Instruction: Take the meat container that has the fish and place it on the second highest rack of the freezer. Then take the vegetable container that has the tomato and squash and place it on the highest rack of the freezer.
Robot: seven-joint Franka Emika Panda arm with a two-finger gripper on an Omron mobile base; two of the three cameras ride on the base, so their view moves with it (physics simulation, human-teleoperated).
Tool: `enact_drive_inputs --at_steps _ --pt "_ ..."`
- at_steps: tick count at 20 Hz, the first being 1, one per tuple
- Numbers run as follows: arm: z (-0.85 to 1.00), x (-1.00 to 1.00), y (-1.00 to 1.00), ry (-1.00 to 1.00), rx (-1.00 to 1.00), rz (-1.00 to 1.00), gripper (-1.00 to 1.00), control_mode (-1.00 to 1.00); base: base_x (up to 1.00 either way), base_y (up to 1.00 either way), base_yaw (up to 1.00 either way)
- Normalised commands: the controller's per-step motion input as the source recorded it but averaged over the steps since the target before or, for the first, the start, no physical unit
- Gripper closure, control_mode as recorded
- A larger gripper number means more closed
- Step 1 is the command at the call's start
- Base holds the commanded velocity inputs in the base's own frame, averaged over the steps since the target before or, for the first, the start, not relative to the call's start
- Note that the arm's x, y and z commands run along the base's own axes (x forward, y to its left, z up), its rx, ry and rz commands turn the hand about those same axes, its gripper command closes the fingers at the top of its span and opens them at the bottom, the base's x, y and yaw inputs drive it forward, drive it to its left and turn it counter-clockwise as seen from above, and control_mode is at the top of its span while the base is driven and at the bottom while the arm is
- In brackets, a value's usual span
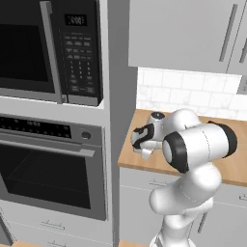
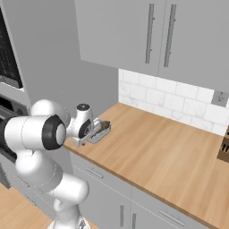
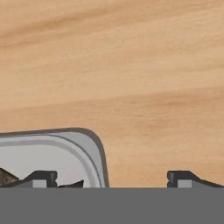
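Note:
A grey container (image 3: pixel 65 148) with rounded corners stands on the wooden counter (image 3: pixel 131 65), and something dark brown, which I cannot identify, lies inside it at its left edge. In the hand view my gripper (image 3: pixel 111 179) is open just above it. One fingertip (image 3: pixel 41 178) is over the inside of the container and the other is outside over bare wood, so its side wall runs between them. From the right base view the container (image 2: pixel 103 129) sits near the counter's left front corner with the gripper (image 2: pixel 91 133) right at it. The hand (image 1: pixel 144 144) points down there.
A tall grey column with a microwave (image 1: pixel 48 48) and a built-in oven (image 1: pixel 48 169) stands left of the counter. Wall cabinets (image 2: pixel 147 31) hang above. A knife block (image 2: pixel 223 150) sits at the far right. The counter (image 2: pixel 170 152) stretches wide to the right.

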Motion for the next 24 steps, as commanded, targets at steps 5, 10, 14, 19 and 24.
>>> enact_drive_inputs --at_steps 5,10,14,19,24 --pt "-0.27 0.09 0.00 0.00 0.00 0.01 1.00 -1.00 0.00 0.00 0.00" --pt "-0.06 0.02 0.00 0.00 0.00 0.00 1.00 -1.00 0.00 0.00 0.00" --pt "0.04 -0.10 -0.06 0.00 0.00 0.07 1.00 -1.00 0.00 0.00 0.00" --pt "0.60 -0.39 -0.35 -0.08 0.01 0.11 1.00 -1.00 0.00 0.00 0.00" --pt "0.94 -0.53 -0.36 -0.12 0.00 0.11 1.00 -1.00 0.00 0.00 0.00"
